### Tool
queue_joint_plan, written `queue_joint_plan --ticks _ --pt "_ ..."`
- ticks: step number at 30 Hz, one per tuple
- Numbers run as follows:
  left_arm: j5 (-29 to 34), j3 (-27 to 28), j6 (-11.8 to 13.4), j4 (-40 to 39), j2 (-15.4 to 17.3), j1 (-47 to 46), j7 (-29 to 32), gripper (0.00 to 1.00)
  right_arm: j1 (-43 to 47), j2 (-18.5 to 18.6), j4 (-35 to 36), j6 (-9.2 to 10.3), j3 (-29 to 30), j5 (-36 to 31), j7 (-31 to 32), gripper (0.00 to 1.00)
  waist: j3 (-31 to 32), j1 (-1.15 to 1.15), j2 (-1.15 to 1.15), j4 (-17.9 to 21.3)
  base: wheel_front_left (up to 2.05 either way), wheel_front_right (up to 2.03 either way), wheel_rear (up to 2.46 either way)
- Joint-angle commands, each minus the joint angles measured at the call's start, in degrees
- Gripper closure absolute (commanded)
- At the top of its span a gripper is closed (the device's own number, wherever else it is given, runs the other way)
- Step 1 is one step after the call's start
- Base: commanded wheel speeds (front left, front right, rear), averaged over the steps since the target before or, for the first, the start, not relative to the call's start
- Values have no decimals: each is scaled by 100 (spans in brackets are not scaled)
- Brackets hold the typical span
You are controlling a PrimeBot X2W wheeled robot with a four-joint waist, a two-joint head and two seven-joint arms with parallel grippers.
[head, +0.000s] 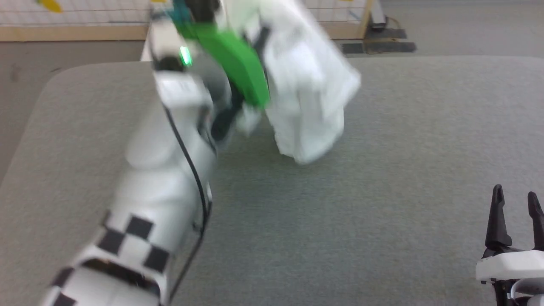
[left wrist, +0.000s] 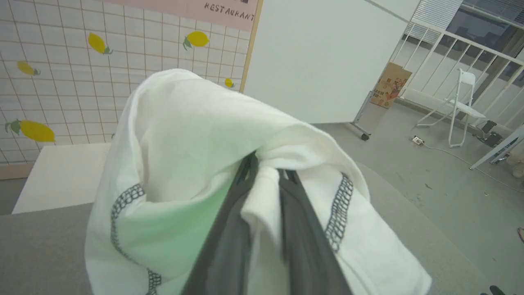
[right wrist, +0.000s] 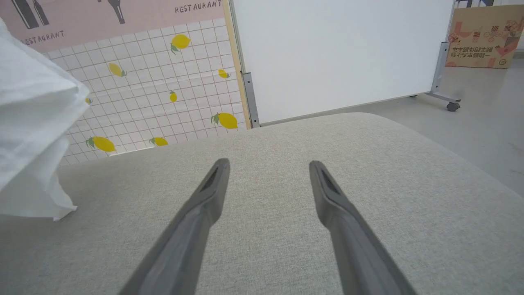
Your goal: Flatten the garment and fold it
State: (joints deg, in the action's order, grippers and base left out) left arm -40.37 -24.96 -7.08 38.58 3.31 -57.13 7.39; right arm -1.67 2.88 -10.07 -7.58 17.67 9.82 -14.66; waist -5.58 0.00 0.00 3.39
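The garment [head: 306,89], a white T-shirt with dark zigzag seam stitching, hangs bunched above the grey table [head: 382,191], its lowest fold just over the surface. In the left wrist view, my left gripper [left wrist: 268,166] is shut on a fold of the garment [left wrist: 196,135], and cloth drapes over both fingers. In the head view the left arm reaches up the middle left, its fingertips hidden by cloth. My right gripper [head: 516,197] stands open at the lower right, well above bare table, with nothing between its fingers [right wrist: 204,196]. The garment's edge [right wrist: 32,123] hangs at the far left of the right wrist view.
A white box [left wrist: 61,176] sits beyond the table's far left edge. A lemon-patterned tiled panel [right wrist: 163,82] and a white board on castors [right wrist: 339,53] stand behind the table. A white chair [left wrist: 460,108] and cables lie on the floor to the right.
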Motion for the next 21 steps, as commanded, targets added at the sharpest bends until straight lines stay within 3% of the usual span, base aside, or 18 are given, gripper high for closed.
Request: queue_joint_plan --ticks 1,6,12,13,14,17,21 --pt "20 -185 -35 117 -20 263 -32 100 27 -1 24 9 -37 51 -33 0 -58 0 0 338 0 0 0" --pt "-204 -1125 176 700 -41 1271 352 100 -19 -1 8 9 -185 168 -33 0 -137 0 0 703 0 0 0" --pt "-836 -1968 649 898 -42 1925 1584 100 32 -1 -21 9 -190 239 -33 0 -150 0 0 801 0 0 0" --pt "-910 -2049 748 862 -42 1931 1683 72 54 -1 -15 9 -172 245 -33 0 -142 0 0 781 0 0 0" --pt "-994 -2099 807 823 -42 1931 1785 0 76 -1 -11 9 -153 246 -33 0 -130 0 0 751 0 0 0" --pt "-1355 -2099 899 579 -43 1812 1947 0 127 -1 -15 9 -130 222 -33 0 -56 0 0 611 0 0 0" --pt "-1898 -1836 825 223 -43 1596 2118 0 161 -1 -5 9 -114 197 -33 0 92 0 0 364 0 0 0"
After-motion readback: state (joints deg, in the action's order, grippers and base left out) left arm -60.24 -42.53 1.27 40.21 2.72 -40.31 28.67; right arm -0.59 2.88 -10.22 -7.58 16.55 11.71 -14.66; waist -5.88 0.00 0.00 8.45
